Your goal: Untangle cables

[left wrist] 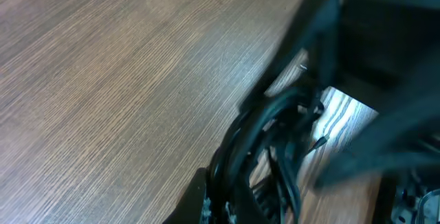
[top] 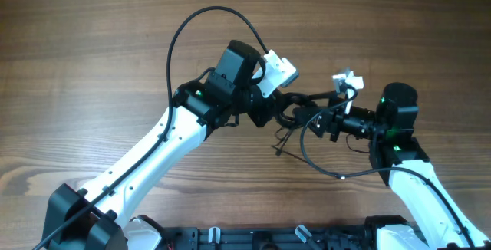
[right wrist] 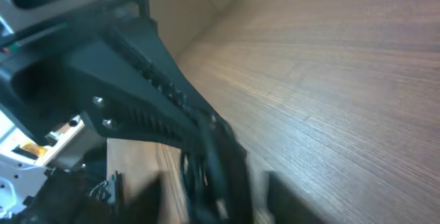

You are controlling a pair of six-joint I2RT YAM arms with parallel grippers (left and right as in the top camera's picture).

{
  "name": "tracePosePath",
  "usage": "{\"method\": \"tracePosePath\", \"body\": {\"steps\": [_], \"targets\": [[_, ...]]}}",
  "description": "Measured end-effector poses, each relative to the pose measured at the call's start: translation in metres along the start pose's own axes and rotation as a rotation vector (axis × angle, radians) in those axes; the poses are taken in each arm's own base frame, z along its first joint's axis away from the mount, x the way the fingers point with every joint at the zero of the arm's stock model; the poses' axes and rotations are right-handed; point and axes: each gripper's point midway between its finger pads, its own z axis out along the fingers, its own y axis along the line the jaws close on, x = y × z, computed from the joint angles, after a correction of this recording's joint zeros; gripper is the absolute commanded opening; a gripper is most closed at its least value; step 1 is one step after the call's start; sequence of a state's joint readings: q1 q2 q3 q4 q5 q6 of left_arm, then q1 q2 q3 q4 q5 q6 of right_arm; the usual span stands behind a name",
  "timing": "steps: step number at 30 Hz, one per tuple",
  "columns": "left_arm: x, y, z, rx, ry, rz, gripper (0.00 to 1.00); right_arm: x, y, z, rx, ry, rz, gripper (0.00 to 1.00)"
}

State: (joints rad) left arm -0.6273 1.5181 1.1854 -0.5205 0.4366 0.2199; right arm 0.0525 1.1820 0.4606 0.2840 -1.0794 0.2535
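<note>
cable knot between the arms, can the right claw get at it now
Probably yes: the right claw sits right beside the cable knot with nothing between them; the left claw holds its other side.

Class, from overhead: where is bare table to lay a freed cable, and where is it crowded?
Crowded: the middle, around the thin black cables. Free: brown wooden table left of the white left arm, and the far side.

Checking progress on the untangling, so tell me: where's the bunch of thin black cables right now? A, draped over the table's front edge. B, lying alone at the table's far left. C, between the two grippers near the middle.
C: in the overhead view the cables are bunched between the left gripper and the right gripper, mid-table.
</note>
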Motion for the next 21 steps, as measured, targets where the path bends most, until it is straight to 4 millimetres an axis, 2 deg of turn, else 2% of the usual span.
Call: {"method": "tracePosePath", "body": {"steps": [1,4,5,7,8,13,15,17,18,21], "targets": [[0.000,0.000,0.000,0.000,0.000,0.005,0.05,0.001,-0.001,0.001,0.006,0.004,0.000,0.04],[0.001,0.001,0.000,-0.002,0.002,0.014,0.27,0.002,-0.001,0.001,0.006,0.005,0.012,0.04],[0.000,0.002,-0.001,-0.004,0.000,0.010,0.37,0.000,0.000,0.002,0.003,0.000,0.023,0.04],[-0.001,0.003,-0.001,-0.007,-0.005,0.013,0.48,-0.007,0.002,0.002,-0.003,-0.022,0.049,0.04],[-0.001,0.003,-0.002,-0.007,-0.006,-0.002,0.49,-0.013,0.004,0.002,-0.008,-0.039,0.064,0.04],[0.000,0.003,-0.002,-0.006,-0.001,-0.096,0.10,-0.022,0.002,0.001,0.004,-0.074,0.211,0.04],[-0.001,0.003,-0.003,-0.012,-0.002,-0.156,0.04,-0.022,0.001,0.001,0.008,-0.076,0.256,0.04],[-0.002,0.005,-0.004,-0.013,-0.008,-0.211,0.05,-0.022,0.000,0.001,0.008,-0.077,0.282,0.04],[-0.003,0.005,-0.004,-0.013,-0.010,-0.245,0.11,-0.022,0.000,0.001,0.008,-0.077,0.290,0.04],[-0.007,0.006,-0.004,-0.012,-0.026,-0.369,0.38,-0.022,0.000,0.001,0.007,-0.079,0.307,0.04]]}}
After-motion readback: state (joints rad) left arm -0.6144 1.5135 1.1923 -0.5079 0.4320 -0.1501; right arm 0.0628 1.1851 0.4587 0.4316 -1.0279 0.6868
